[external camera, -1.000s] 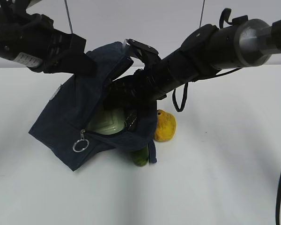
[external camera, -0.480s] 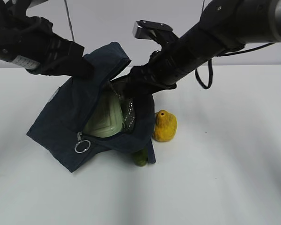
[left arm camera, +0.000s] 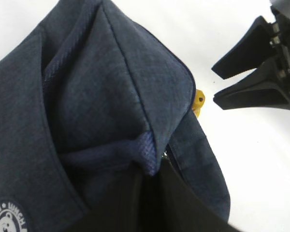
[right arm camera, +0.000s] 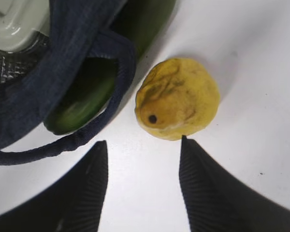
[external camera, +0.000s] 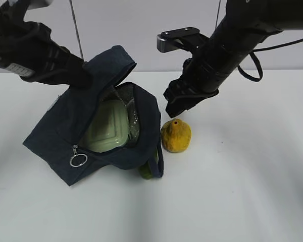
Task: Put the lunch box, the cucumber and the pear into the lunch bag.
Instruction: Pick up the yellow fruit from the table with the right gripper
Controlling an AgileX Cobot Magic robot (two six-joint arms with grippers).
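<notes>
The navy lunch bag lies tilted on the white table with its mouth open. My left gripper is shut on the bag's top flap and holds it up. The lunch box, with its sage-green lid, sits inside the bag and also shows in the right wrist view. The yellow pear stands on the table right of the bag. My right gripper is open and empty just above the pear. The cucumber lies half under the bag's edge; only its tip shows from outside.
The bag's loop handle lies across the cucumber near my right gripper's left finger. A silver ring pull hangs at the bag's front. White table extends to the right and front.
My right gripper has come out of the bag's mouth, up and to the right, and now hangs open over the pear. The lunch box stays in the bag. The bag shifted slightly left.
</notes>
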